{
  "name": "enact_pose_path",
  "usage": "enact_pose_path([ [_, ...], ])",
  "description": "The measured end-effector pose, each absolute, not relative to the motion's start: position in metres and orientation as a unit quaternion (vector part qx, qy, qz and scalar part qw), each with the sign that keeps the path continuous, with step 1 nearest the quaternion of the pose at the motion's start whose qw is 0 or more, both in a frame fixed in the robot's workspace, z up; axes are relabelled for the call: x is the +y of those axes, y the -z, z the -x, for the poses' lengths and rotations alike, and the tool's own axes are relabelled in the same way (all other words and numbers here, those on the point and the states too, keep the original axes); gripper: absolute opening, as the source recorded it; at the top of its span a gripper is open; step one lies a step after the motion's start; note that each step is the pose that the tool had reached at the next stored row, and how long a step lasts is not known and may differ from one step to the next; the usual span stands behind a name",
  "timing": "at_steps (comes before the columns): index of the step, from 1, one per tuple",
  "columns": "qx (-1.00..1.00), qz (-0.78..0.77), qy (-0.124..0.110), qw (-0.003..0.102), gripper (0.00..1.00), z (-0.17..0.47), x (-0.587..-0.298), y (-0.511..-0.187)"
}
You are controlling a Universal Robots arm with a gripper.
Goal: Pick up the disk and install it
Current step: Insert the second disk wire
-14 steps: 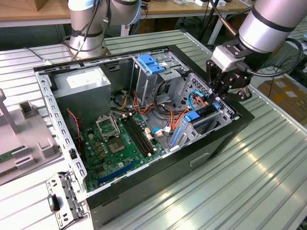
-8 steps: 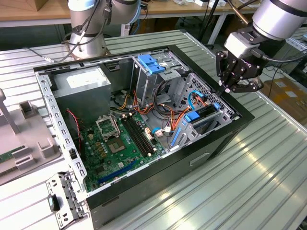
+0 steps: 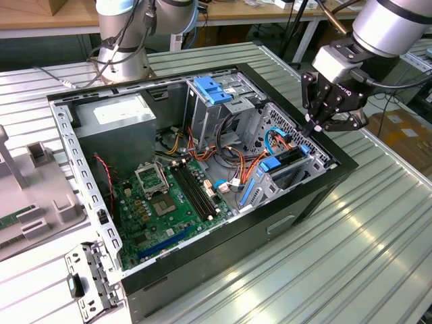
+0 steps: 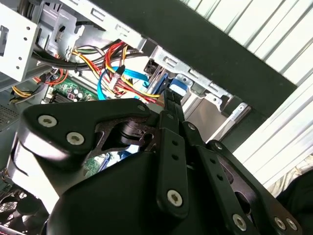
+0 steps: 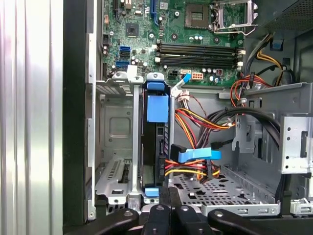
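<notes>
My gripper point(image 3: 322, 128) hangs over the open computer case point(image 3: 290, 223), above the case's corner at the exterior view's right, where the drive cage point(image 3: 297, 169) stands. Its black fingers point(image 5: 168, 215) appear drawn close together, with no object between them. Just below, the disk point(image 5: 155, 147) sits on edge inside the cage, slotted between the grey metal walls, its blue plastic rail point(image 5: 157, 105) facing up. In the exterior view the disk point(image 3: 287, 162) shows as a dark slab with blue trim near the case's front wall.

A blue data cable point(image 5: 198, 155) and a bundle of red, yellow and orange wires point(image 5: 195, 122) run just beside the disk. The first wrist view shows an empty cage slot point(image 5: 115, 147) next to the disk, on the side nearer the case's black wall. Farther in lies the green motherboard point(image 3: 162, 202) with 4 black memory slots point(image 3: 196, 192). The grey power supply point(image 3: 118, 121) fills the corner toward the exterior view's left, and a light-blue bracket point(image 3: 212, 91) sits atop the upper bay. The case rests on a ribbed metal table point(image 3: 378, 243). In the second wrist view the gripper's black linkage point(image 4: 161, 171) looms in front of the wiring and the case wall.
</notes>
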State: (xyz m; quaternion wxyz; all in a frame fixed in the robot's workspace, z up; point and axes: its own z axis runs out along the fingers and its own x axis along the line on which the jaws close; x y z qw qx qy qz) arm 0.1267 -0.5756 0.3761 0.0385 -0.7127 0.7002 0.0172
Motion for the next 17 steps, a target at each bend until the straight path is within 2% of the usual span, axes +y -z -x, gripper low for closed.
enact_pose_path([
  [6, 0.7, 0.713, -0.017, 0.038, 0.11, -0.1263, -0.5756, -0.3762],
  [7, 0.7, 0.713, -0.017, 0.038, 0.17, -0.1262, -0.5756, -0.3762],
  [8, 0.7, 0.713, -0.017, 0.038, 0.17, -0.1262, -0.5756, -0.3762],
  [11, 0.7, 0.713, -0.017, 0.038, 0.36, -0.126, -0.5755, -0.3762],
  [12, 0.7, 0.713, -0.017, 0.038, 0.36, -0.1259, -0.5756, -0.3762],
  [13, 0.7, 0.713, -0.017, 0.038, 0.42, -0.1258, -0.5755, -0.3762],
  [17, 0.7, 0.713, -0.017, 0.038, 0.42, -0.1256, -0.5756, -0.3762],
])
